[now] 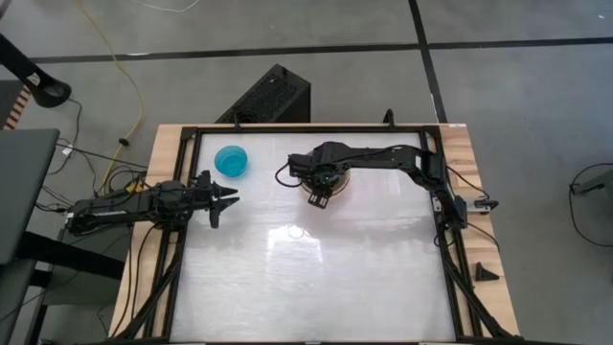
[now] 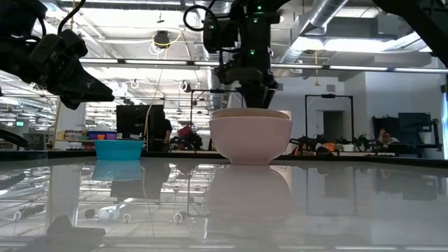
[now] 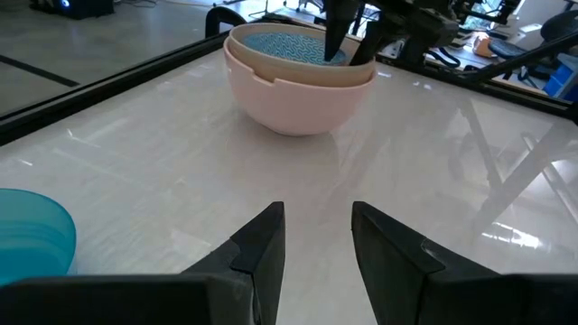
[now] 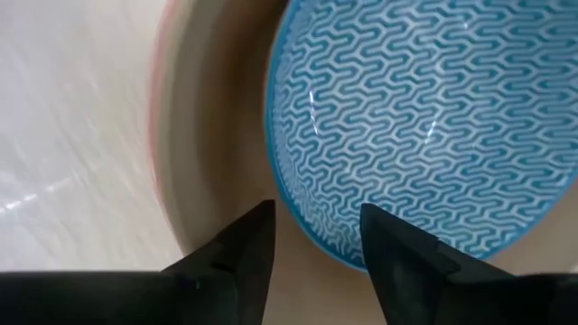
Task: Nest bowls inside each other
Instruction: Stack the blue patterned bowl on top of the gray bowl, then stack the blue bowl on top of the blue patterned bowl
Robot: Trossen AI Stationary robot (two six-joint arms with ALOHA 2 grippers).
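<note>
A stack of bowls [image 2: 250, 136] stands on its base at the table's far middle. Its outer bowl is pale pink [image 3: 293, 99], with a beige bowl [image 4: 217, 135] inside it. Inside that lies a light blue patterned bowl [image 4: 424, 117]. My right gripper [image 4: 316, 226] points down over the stack, open. One finger stands on each side of the patterned bowl's rim [image 4: 302, 230], and I see no touch. A cyan bowl [image 1: 231, 160] stands alone at the far left. My left gripper [image 1: 225, 203] waits open above the table near its left edge, next to the cyan bowl.
A black frame [image 1: 287, 128] runs along the table's edges. The glossy white tabletop [image 1: 306, 278] stretches from the stack to the near edge. A black box [image 1: 268, 96] sits on the floor beyond the far edge.
</note>
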